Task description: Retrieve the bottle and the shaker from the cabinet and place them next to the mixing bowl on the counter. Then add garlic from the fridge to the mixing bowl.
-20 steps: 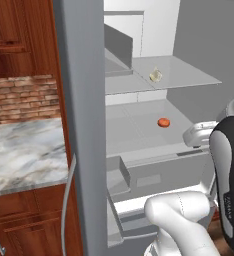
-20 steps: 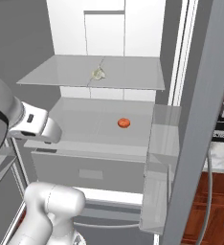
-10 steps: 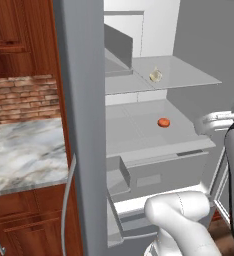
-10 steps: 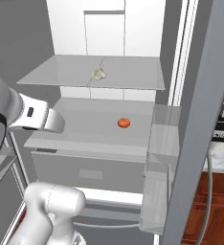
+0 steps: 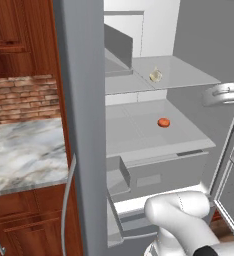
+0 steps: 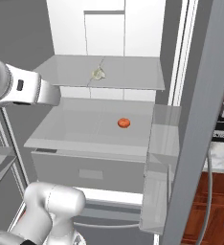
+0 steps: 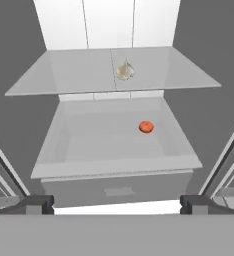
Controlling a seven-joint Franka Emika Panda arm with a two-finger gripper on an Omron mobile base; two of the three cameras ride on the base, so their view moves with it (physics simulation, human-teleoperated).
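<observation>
The garlic (image 7: 124,70), a pale bulb, rests on the fridge's upper glass shelf (image 7: 64,75); it also appears as the garlic (image 5: 155,76) and the garlic (image 6: 98,74) in the base views. My gripper (image 7: 116,205) is open, with its dark fingertips (image 7: 36,204) wide apart and nothing between them. It faces the open fridge from outside, well short of the garlic. The bottle, the shaker, the mixing bowl and the cabinet are out of view.
A small red tomato (image 7: 146,127) lies on the lower shelf above a closed drawer (image 7: 116,187). The grey fridge door (image 5: 81,125) stands open at the left, beside a marble counter (image 5: 24,150). Door bins (image 6: 159,158) hang at the right.
The arm's white forearm has risen and swung outward, away from the fridge's lower shelf. The garlic and the tomato have stayed in place, and the jaws have stayed open.
</observation>
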